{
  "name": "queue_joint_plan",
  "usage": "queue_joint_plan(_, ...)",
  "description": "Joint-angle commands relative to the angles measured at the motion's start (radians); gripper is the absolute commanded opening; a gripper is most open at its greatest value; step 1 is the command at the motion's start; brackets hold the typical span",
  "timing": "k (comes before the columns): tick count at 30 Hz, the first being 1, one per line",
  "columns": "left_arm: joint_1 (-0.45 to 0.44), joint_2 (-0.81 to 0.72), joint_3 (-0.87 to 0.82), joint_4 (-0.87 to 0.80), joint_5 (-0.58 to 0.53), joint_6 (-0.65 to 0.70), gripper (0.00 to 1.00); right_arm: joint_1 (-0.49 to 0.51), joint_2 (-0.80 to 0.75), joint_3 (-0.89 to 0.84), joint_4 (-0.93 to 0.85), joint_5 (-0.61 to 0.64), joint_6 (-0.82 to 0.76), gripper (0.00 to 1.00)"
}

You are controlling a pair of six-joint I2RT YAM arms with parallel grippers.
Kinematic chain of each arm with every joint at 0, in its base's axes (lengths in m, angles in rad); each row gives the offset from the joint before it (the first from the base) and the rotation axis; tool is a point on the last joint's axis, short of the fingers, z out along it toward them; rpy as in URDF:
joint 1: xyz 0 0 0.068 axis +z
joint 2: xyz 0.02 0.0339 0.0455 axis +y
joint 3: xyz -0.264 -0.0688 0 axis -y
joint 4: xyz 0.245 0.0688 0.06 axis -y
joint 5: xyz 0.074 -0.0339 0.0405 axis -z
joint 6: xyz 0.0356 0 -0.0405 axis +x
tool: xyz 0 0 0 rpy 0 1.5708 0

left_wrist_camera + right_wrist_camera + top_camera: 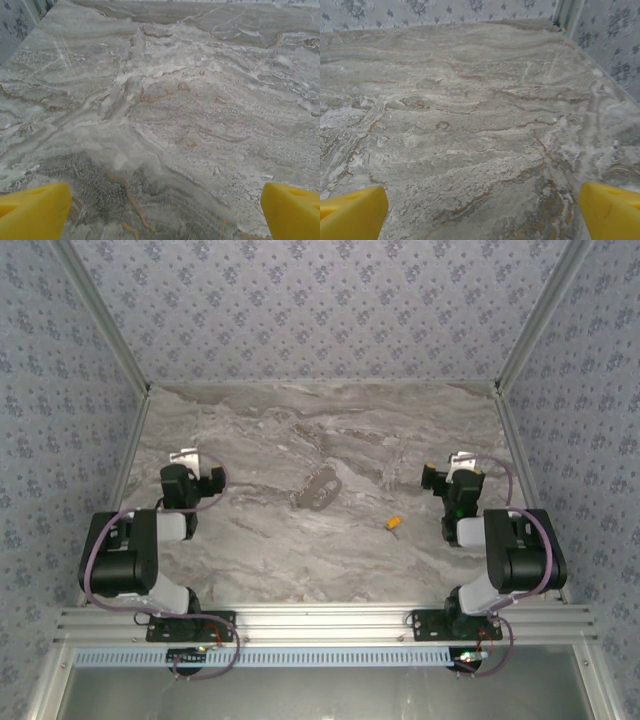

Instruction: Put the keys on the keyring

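Left tool (188, 458): is sitting at the mid-left of the overhead frame, released, its jaws spread wide and grasping nothing.
Left wrist view: its yellow fingers (33, 212) are showing at the two bottom corners, with bare marble lying between them.
Right tool (462, 462): is sitting at the mid-right of the overhead frame, likewise released, with nothing between its jaws.
Right wrist view: its yellow fingers (610, 210) are filling the bottom corners, far apart, over bare marble.
Keyring (318, 490): is lying flat just left of the frame's centre, dark against the grey veining and well apart from both tools.
Key (394, 523): is lying down and to the right of the keyring, apart from it and nearer the right tool; its yellow-orange head is showing clearly.
Surface (270, 550): is carrying both items on grey marble, with patterned walls (320, 310) standing around it.
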Motion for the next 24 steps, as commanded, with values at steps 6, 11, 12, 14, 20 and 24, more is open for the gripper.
queue_joint_plan(6, 0.004, -0.180, 0.126, -0.325, -0.036, -0.028, 0.98, 0.078, -0.154, -0.068, 0.039, 0.185, -0.075, 1.00)
queue_joint_plan(11, -0.004, -0.279, 0.205, -0.539, -0.042, -0.056, 0.98, 0.035, -0.370, 0.168, -0.599, 0.129, 0.152, 1.00)
queue_joint_plan(12, -0.006, -0.302, 0.220, -0.582, -0.043, -0.068, 0.98, 0.022, -0.392, 0.221, -0.706, 0.135, 0.239, 1.00)
queue_joint_plan(14, -0.011, -0.342, 0.252, -0.658, -0.047, -0.094, 0.98, -0.019, -0.417, 0.320, -0.899, 0.080, 0.424, 1.00)
queue_joint_plan(20, -0.023, -0.425, 0.386, -0.932, -0.012, -0.236, 0.98, -0.115, -0.424, 0.401, -0.928, -0.345, 0.549, 0.96)
queue_joint_plan(24, -0.052, -0.416, 0.482, -1.133, 0.035, -0.355, 0.98, -0.075, -0.374, 0.469, -1.007, -0.437, 0.586, 0.90)
